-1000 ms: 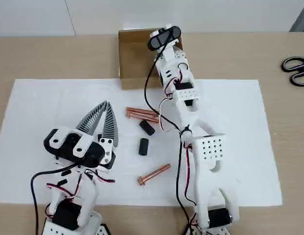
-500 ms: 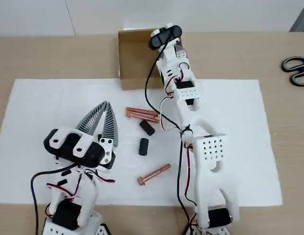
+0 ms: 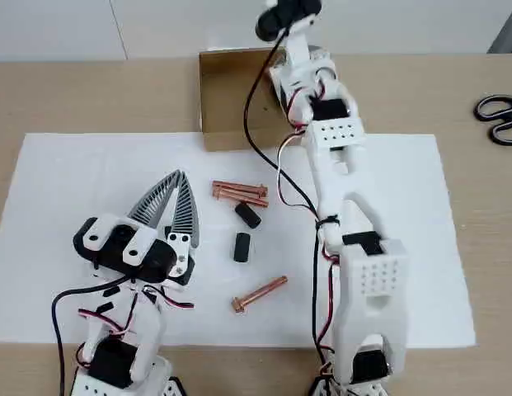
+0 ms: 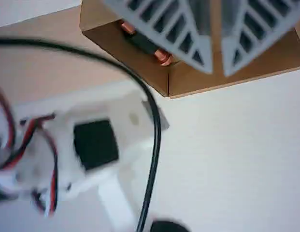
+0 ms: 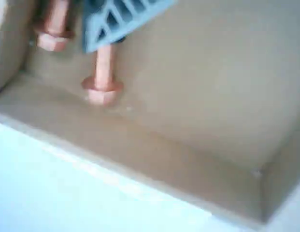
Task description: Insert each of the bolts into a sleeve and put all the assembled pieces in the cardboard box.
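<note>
The cardboard box [image 3: 227, 99] stands at the far edge of the white sheet. My right arm [image 3: 330, 132] stretches over it, and my right gripper [image 5: 106, 29] hangs inside it just above a copper bolt [image 5: 102, 72] whose hex head rests by the box wall. A second bolt [image 5: 52, 29] lies beside it. Through the left wrist view I see a sleeved bolt [image 4: 145, 43] in the box [image 4: 227, 72]. On the sheet lie two copper bolts [image 3: 239, 194], a black sleeve [image 3: 248, 214], another sleeve [image 3: 241, 247] and a single bolt [image 3: 259, 294]. My left gripper [image 3: 179, 176] is shut and empty, left of them.
Scissors [image 3: 499, 118] lie on the bare table at the far right. The white sheet [image 3: 74, 173] covers the middle of the table, with free room on its left and right parts. The right arm's black cable [image 4: 152, 145] crosses the left wrist view.
My right arm has stretched farther forward over the box, its wrist moving toward the table's far edge. The left arm and the loose parts have not moved.
</note>
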### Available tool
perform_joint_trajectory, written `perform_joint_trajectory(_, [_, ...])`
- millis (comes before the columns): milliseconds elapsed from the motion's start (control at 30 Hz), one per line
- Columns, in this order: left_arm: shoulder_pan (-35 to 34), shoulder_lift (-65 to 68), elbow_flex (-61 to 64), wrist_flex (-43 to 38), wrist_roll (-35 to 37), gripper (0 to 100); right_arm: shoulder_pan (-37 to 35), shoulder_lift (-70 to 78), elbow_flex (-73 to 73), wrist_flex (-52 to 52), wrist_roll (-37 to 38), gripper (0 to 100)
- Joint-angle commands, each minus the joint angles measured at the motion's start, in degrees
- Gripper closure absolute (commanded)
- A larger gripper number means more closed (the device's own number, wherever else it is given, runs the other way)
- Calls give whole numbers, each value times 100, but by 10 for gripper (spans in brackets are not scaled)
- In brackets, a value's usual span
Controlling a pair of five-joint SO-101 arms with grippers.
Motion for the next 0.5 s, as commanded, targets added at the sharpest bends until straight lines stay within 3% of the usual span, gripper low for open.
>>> perform_joint_trajectory(0, [-18, -53, -31, -123, 44, 994, -163, -1042, -62, 963, -62, 832])
perform_joint_trajectory(367, [-18, -53, -13, -105, 44, 994, -338, -2281, -53, 3591, -97, 832])
perform_joint_trajectory(467, [-9, -53, -13, -105, 44, 994, -330, -2809, -53, 4418, -730, 832])
